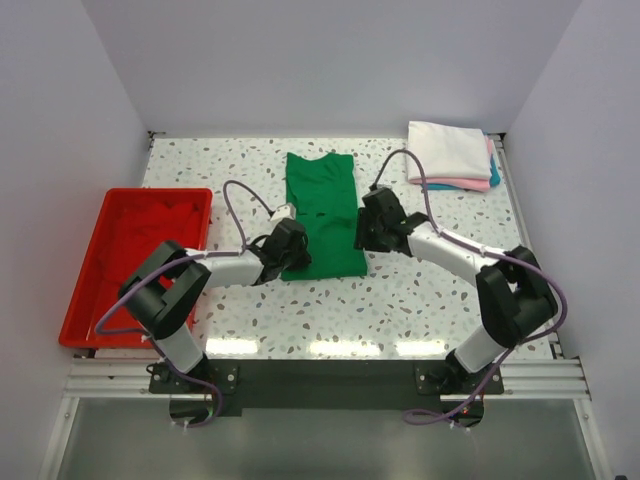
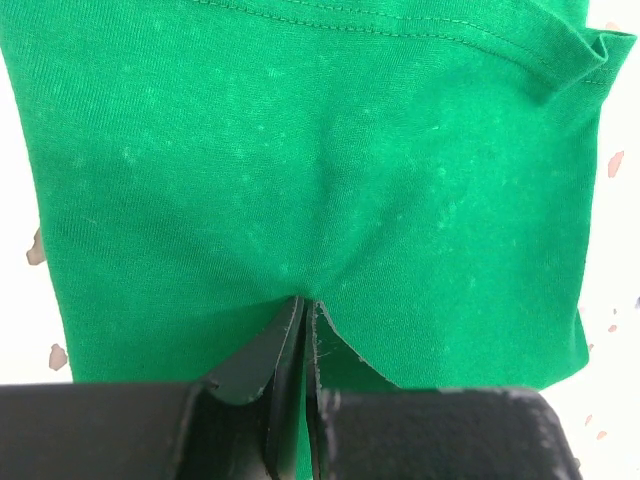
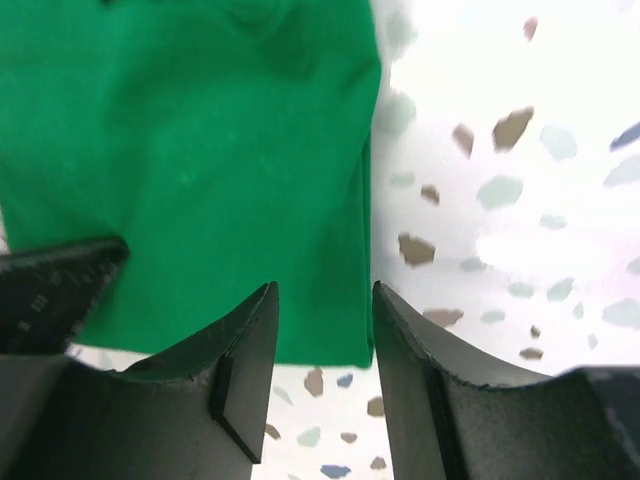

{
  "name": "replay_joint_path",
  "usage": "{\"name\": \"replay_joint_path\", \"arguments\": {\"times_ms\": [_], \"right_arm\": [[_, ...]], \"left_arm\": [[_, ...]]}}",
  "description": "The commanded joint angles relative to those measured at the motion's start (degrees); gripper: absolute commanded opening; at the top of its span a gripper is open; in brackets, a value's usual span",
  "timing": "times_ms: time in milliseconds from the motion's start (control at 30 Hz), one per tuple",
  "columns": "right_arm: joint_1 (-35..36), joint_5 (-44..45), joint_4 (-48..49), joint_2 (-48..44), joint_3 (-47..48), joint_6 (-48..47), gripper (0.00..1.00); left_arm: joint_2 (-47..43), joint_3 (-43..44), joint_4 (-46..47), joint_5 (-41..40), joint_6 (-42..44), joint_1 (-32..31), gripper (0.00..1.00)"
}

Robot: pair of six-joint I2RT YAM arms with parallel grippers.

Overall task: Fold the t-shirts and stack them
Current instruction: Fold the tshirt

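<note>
Green t-shirt lies at middle of counter, narrowed lengthwise; cross-fold not yet made. Left gripper jaws pressed together, seemingly pinching its near hem. Right gripper jaws spread astride its near right corner. Folded t-shirts, white, pink and blue, stacked at far right corner.

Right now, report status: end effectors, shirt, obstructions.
Left end effector shut on green t-shirt. Right end effector open, straddling its edge. Nothing blocking.
</note>
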Motion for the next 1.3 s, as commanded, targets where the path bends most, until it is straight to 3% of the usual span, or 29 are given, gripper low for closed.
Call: {"name": "replay_joint_path", "arguments": {"times_ms": [0,133,367,467,500,600,700,867,1000,1267], "right_arm": [[3.49,3.27,1.33,-0.45,-4.74,1.6,0.45],[5.25,3.19,3.27,0.7,-10.61,3.09,0.36],[5.34,2.14,5.56,-5.8,-20.56,5.99,0.24],[5.34,1.7,4.5,-8.43,-21.0,6.34,0.24],[5.34,1.52,4.24,-9.4,-21.01,6.78,0.25],[5.43,0.38,2.84,-15.36,-21.18,8.01,0.27],[5.43,0.29,2.3,-18.37,-21.53,9.76,0.32],[5.34,-1.55,4.85,-18.91,-21.62,12.58,0.49],[5.43,-2.7,6.78,-14.78,-20.48,14.16,0.49],[5.52,-2.08,10.38,-10.47,-20.74,16.01,0.48]], "left_arm": [[-1.63,-1.67,-2.7,-0.47,0.1,-0.22,0.1],[-2.68,-3.42,-2.17,-0.11,0.01,-0.31,0.1],[-6.28,-4.74,-2.95,0.15,0.71,-0.22,0.11],[-10.14,-4.57,-2.96,0.24,2.2,-0.13,0.22],[-11.46,-4.57,-3.31,0.15,2.64,-0.13,0.31],[-19.26,-3.87,-7.52,-2.47,2.38,-0.04,0.44],[-24.54,-4.74,-16.55,-6.51,-1.65,0.22,0.5],[-29.66,-11.77,-18.07,-5.39,-9.99,0.31,0.57],[-31.25,-16.69,-14.22,-2.24,-13.44,0.39,0.67],[-27.65,-22.4,-3.4,2.26,-15.2,1.62,0.67]]}}
